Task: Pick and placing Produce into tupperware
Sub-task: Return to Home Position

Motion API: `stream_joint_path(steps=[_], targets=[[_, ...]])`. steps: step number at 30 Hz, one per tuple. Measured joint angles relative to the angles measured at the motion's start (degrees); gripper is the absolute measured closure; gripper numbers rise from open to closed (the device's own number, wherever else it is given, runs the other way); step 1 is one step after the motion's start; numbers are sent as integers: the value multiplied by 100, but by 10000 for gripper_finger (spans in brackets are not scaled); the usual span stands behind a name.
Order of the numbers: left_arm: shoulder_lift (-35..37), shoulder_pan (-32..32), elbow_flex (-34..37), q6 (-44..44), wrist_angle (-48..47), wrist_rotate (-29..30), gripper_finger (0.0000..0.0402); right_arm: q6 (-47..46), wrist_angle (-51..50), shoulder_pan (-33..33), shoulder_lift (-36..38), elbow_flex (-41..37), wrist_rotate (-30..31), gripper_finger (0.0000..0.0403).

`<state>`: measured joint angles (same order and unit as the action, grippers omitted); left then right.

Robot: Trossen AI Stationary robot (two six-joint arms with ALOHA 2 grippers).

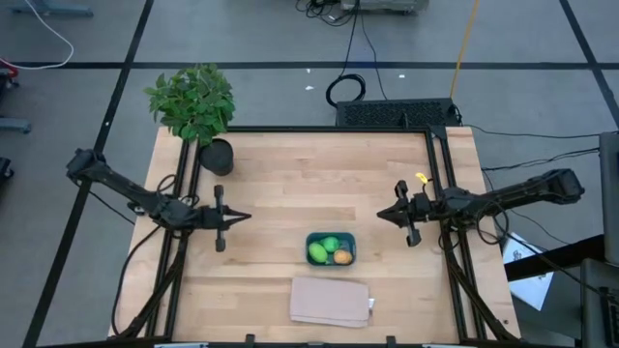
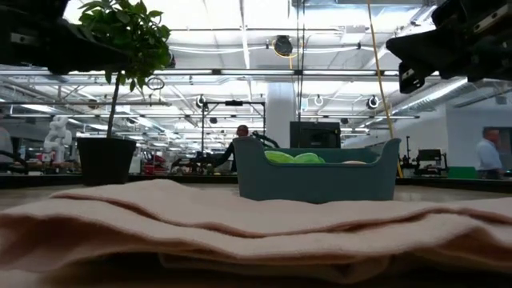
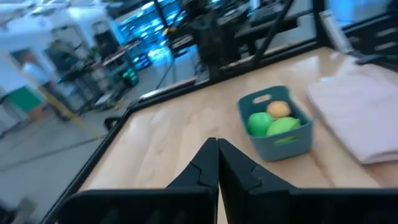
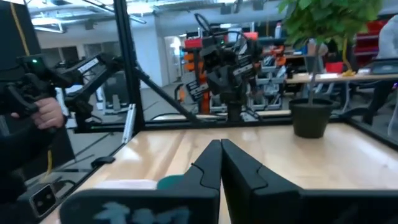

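Produce [image 3: 267,123], two green, one orange-tan, inside teal tupperware [image 3: 283,142], near cloth [image 1: 329,301]

Light wood table [image 1: 280,184], with black frame rails [image 1: 434,155] running front to back down the left and right sides. On top:
- potted plant [image 1: 217,155] in the back-left corner
- teal tupperware [image 1: 332,234] front-centre
- folded beige cloth [image 1: 329,302] just in front of it, at the front edge

Small yellow item [image 1: 421,178] on the right arm, at the gripper, can't ID

Black slab [image 1: 397,113] at the back edge, right side.
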<state>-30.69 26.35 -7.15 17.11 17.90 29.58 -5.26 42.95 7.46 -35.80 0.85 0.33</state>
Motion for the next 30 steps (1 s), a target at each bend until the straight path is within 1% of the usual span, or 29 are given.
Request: stream_joint_path(steps=[3, 7, 10, 13, 15, 21, 25, 30], targets=[[325, -98, 4, 296, -190, -374, 401, 137, 4, 0, 87, -1, -1, 403], [764, -426, 4, 541, -431, -957, 401, 188, 5, 0, 191, -1, -8, 403], [1052, -810, 4, 551, -651, -1355, 401, 212, 6, -2, 263, -1, -8, 403], [1358, -1142, 4, 420, -932, -1887, 401, 189, -2, -2, 338, -1, -8, 403], [1555, -1280, 4, 281, -1146, -2093, 401, 184, 2, -2, 422, -1, -8, 403], [2169, -1333, 4, -63, -1737, -2163, 401, 124, -293, 0, 709, -1, 0, 403], [2479, -1272, 4, -117, -2050, -2105, 401, 83, -622, 0, 936, -1, 247, 403], [2804, -1237, 4, -113, -2370, -2025, 401, 83, -884, 0, 1200, -5, 265, 403]])
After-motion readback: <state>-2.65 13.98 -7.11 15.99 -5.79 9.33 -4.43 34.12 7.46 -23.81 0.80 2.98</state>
